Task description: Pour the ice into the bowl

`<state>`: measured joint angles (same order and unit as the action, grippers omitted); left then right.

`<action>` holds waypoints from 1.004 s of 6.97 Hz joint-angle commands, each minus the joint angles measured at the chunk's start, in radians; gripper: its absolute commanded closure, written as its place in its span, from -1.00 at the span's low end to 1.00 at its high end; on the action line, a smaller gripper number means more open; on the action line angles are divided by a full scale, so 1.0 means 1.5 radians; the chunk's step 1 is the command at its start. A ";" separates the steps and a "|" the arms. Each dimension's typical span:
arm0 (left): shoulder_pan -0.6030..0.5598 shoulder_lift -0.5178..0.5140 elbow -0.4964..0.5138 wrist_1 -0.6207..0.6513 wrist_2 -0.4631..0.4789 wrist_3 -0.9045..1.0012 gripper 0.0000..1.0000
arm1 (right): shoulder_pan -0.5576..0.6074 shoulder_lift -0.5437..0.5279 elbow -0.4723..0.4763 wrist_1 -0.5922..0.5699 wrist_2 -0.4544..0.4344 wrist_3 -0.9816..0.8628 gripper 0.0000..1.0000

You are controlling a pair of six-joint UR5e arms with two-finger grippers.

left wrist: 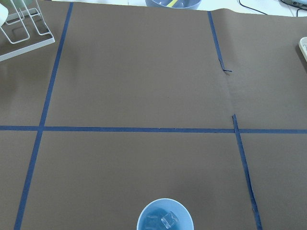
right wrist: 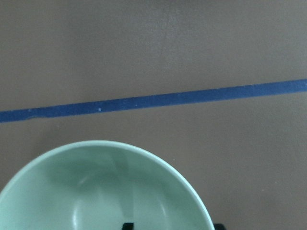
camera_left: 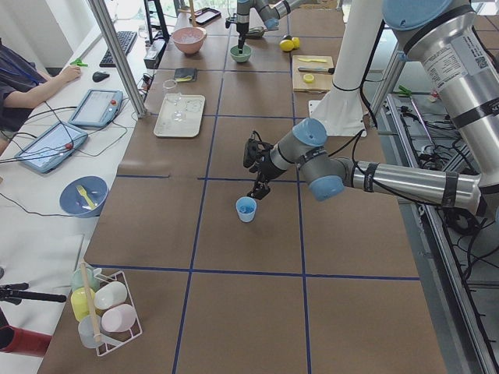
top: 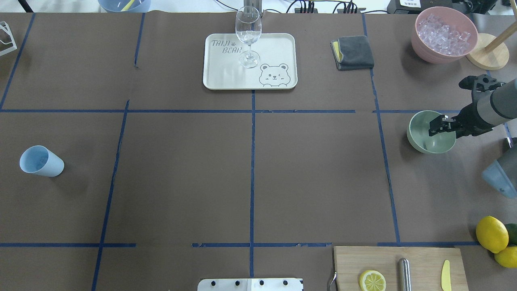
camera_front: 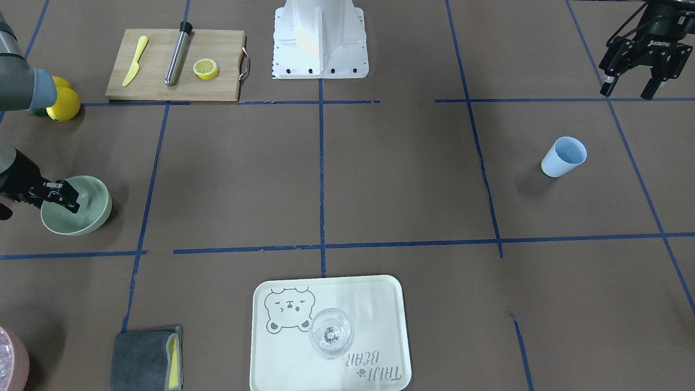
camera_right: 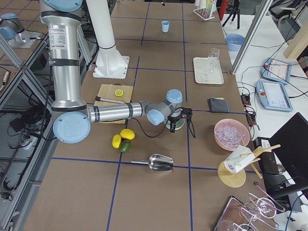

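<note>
The pale mint-green bowl (camera_front: 100,213) stands at the table's right end (top: 420,140) and fills the bottom of the right wrist view (right wrist: 96,191). My right gripper (top: 440,124) is at its rim, open, with one finger inside and one outside (camera_front: 68,196). A light blue cup (top: 41,161) stands upright at the left end (camera_front: 564,156). In the left wrist view, a few clear ice cubes (left wrist: 168,220) lie in it. My left gripper (camera_front: 629,87) hangs open and empty above the table, near the cup but apart from it (camera_left: 257,187).
A pink bowl (top: 420,42) of ice cubes and a wooden stand (top: 486,56) are at the far right. A cream tray (top: 274,52) holds a wine glass (top: 248,32). A grey cloth (top: 353,51), lemons (top: 491,233), a cutting board (top: 420,258) and a metal scoop (camera_right: 156,163) lie around.
</note>
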<state>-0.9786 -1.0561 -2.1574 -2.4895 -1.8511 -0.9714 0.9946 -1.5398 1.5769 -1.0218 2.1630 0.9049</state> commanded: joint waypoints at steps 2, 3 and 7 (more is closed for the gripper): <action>0.062 -0.001 -0.001 0.001 0.051 -0.062 -1.00 | 0.002 -0.018 0.016 0.000 0.006 -0.003 1.00; 0.173 0.000 0.000 0.003 0.152 -0.157 -1.00 | 0.004 -0.027 0.046 -0.002 0.036 0.001 1.00; 0.302 0.026 0.000 0.004 0.273 -0.198 -0.98 | 0.014 0.052 0.151 -0.090 0.109 0.105 1.00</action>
<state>-0.5676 -1.0349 -2.1568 -2.4825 -1.4916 -1.2644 1.0234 -1.5342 1.7590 -1.0802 2.3193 0.9893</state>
